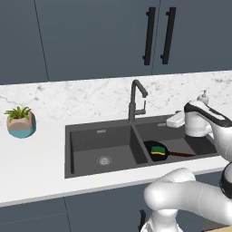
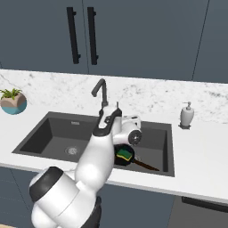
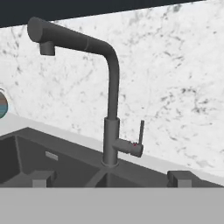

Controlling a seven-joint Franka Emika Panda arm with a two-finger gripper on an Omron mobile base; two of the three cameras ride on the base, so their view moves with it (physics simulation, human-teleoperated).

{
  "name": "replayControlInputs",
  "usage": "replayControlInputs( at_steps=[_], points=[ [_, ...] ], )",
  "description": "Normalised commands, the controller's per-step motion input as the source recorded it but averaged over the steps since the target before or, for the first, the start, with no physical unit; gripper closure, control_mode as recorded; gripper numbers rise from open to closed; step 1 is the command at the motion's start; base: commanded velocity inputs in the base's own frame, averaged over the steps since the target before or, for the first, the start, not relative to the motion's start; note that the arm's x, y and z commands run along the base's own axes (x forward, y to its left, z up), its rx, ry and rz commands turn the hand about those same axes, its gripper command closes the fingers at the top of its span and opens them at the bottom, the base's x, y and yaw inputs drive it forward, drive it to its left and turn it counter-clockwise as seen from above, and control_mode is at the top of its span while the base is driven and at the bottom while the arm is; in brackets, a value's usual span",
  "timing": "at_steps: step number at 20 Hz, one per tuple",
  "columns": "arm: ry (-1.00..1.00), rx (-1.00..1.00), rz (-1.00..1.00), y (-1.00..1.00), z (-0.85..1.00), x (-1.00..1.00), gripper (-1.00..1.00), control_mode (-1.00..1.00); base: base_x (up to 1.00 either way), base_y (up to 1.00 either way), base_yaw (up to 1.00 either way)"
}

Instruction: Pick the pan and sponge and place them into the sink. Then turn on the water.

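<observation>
The pan (image 1: 156, 151), a round, shallow black frying pan, lies flat on the floor of the right basin of the sink (image 1: 81, 136), hard against the divider, its long thin dark brown handle running out toward the basin's right side. The sponge (image 1: 158, 150), a small rectangular block with a dark green top and a yellow underside, rests inside the pan on its cooking surface. The sink is a matte dark grey rectangular double basin sunk into a smooth white counter (image 1: 31, 158); the left basin shows a round metal drain (image 1: 104, 160) on its flat floor. Behind the divider rises the faucet (image 3: 111, 109), a dark cylindrical column with a curved neck bending to a straight spout, and a slim upright lever (image 3: 141, 131) on a short stub at its side. The gripper (image 3: 111, 178) hovers over the right basin facing the faucet, its two small dark fingertips (image 3: 41, 177) standing wide apart with nothing between them. A white backsplash veined with grey marbling runs behind the sink. At the counter's right sits a white soap dispenser (image 2: 187, 115) with a pump top; at the left, a spiky green plant (image 1: 20, 121) in a rounded tan-and-teal pot. Above hang flat dark blue-grey cabinet doors with long black bar handles (image 1: 148, 36).
</observation>
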Motion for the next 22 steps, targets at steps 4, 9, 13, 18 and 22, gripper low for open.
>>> replayControlInputs(
  at_steps=[4,9,13,18,22],
  points=[
    [0.00,-0.01,0.17,0.05,0.00,0.36,-1.00,-1.00,0.00,0.00,0.00],
    [-0.01,0.00,0.16,0.02,0.00,0.29,-1.00,-1.00,0.00,0.00,0.00],
    [-0.13,0.00,0.13,0.05,0.00,0.21,-1.00,-1.00,0.00,0.00,0.00],
    [-0.11,0.00,0.09,0.08,0.00,0.16,-1.00,-1.00,0.00,0.00,0.00],
    [-0.06,0.00,0.04,0.18,0.00,0.14,-1.00,-1.00,0.00,0.00,0.00]
  ],
)
